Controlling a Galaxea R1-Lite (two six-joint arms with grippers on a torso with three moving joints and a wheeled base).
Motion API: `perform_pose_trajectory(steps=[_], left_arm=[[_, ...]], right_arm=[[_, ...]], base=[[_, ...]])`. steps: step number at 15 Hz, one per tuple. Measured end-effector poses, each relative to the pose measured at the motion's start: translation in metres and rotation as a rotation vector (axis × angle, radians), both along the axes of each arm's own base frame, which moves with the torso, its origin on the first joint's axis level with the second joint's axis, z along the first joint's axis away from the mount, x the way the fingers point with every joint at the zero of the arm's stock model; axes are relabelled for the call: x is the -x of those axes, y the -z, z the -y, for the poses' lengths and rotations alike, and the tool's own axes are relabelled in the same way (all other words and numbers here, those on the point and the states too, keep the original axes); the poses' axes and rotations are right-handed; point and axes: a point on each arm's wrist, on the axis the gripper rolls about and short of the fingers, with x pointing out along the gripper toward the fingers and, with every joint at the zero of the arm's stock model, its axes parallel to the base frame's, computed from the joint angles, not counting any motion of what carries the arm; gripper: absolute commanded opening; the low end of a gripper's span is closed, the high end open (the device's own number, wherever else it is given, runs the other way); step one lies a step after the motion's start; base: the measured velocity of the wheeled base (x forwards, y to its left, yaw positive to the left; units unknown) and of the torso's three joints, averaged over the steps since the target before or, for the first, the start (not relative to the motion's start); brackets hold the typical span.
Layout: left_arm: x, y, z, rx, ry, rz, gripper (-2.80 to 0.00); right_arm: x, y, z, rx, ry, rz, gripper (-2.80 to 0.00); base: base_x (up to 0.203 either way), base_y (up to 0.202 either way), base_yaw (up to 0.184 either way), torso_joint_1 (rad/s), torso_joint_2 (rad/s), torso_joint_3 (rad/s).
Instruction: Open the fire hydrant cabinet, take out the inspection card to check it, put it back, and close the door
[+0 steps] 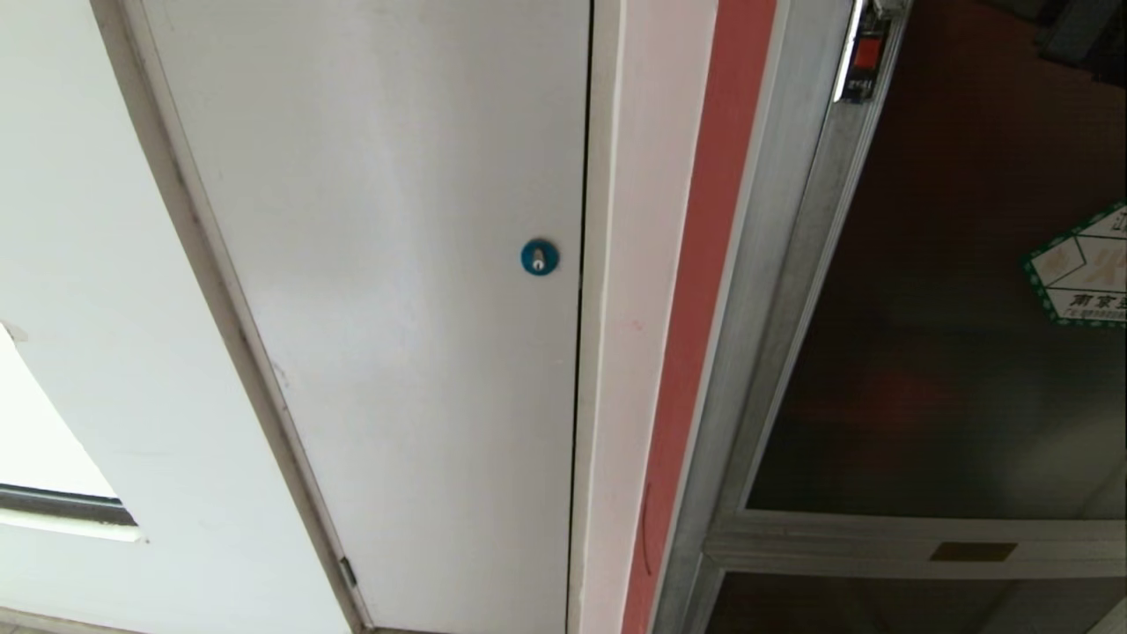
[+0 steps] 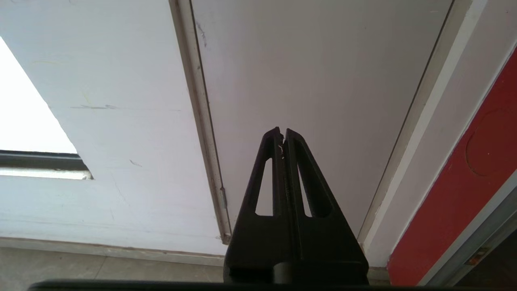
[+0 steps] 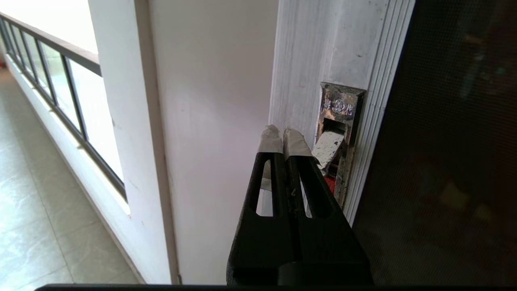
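Note:
The fire hydrant cabinet shows as a brushed silver frame (image 1: 775, 291) on the right of the head view. Its door (image 1: 951, 370) is dark tinted glass and sits in the frame, with a green-white hexagonal sticker (image 1: 1085, 271) and a red latch (image 1: 865, 62) at the upper edge. My right gripper (image 3: 282, 131) is shut, empty, its taped fingertips (image 3: 270, 139) just beside the worn latch (image 3: 337, 125) on the door's silver frame (image 3: 307, 60). My left gripper (image 2: 282, 131) is shut, empty, parked low before the white panel. The inspection card is hidden. Neither arm shows in the head view.
A plain white door (image 1: 396, 308) with a blue round lock (image 1: 539, 257) fills the left. A red strip (image 1: 704, 291) runs between it and the cabinet. A smaller dark panel (image 1: 880, 603) lies below. A window with dark rails (image 3: 60, 101) and tiled floor (image 3: 32, 202) extend leftward.

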Motion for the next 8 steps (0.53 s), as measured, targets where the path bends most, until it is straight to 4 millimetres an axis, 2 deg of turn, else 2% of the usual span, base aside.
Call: perform_pose_trajectory(steps=[8], left_arm=[[0.0,0.0,0.0,0.0,0.0,0.0,-2.8]], right_arm=[[-0.018,0.001,-0.003,-0.011,0.046,-0.014,-2.8]], base=[[0.0,0.0,0.0,0.0,0.0,0.0]])
